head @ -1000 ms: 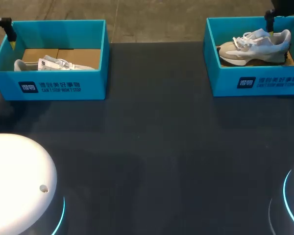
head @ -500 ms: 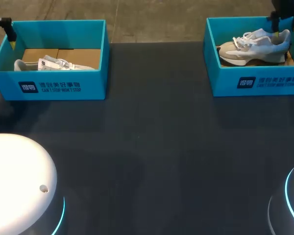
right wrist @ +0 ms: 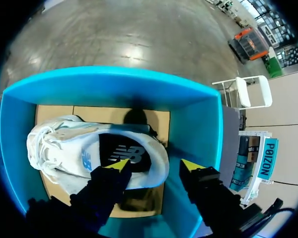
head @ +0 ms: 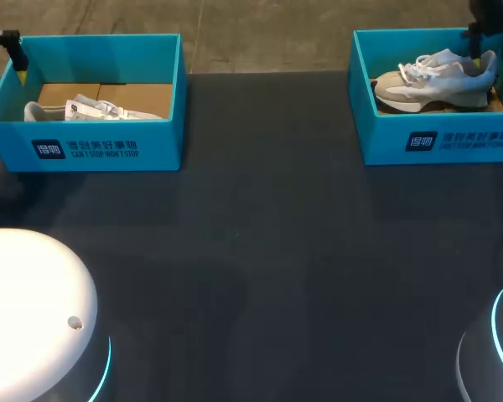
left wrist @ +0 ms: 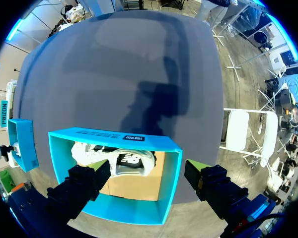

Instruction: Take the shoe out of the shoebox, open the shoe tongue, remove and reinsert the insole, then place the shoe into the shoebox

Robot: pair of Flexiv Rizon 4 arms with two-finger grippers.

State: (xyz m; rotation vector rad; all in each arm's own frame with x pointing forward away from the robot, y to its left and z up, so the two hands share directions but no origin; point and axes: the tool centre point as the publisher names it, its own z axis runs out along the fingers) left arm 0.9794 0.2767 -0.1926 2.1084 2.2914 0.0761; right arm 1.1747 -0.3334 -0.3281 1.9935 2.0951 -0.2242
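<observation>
Dark matting covers the table (head: 260, 251), and on its far side sit two teal boxes, well apart. The left shoebox (head: 109, 146) is toward my left arm, the right shoebox (head: 436, 142) toward my right. Each holds a pale sneaker.

The right shoe (head: 427, 79) rests on its sole on the cardboard floor. Its long axis runs along the box's length, toe toward the table's middle and heel at the outer end. The left shoe (head: 92, 109) lies lower in its box, and the front wall hides most of it from the head camera.

My right gripper (head: 482, 38) hangs over the heel end of the right shoe, so that arm is plainly the nearer one for this box. From its wrist camera, the right gripper (right wrist: 156, 166) stands part open with nothing in it. One yellow tip is over the shoe's insole. The other is past the heel, over the gap between the heel and the box's end wall (so the opening lies along the shoe, not across it). I judge that a grasp from here calls for coming down at the heel or collar.

My left gripper (head: 17, 54) sits over the far outer corner of the left shoebox. Its wrist view shows the left gripper (left wrist: 146, 166) spread wide and empty. One finger is over the box's inside beside the shoe, the other beyond the box's wall.
</observation>
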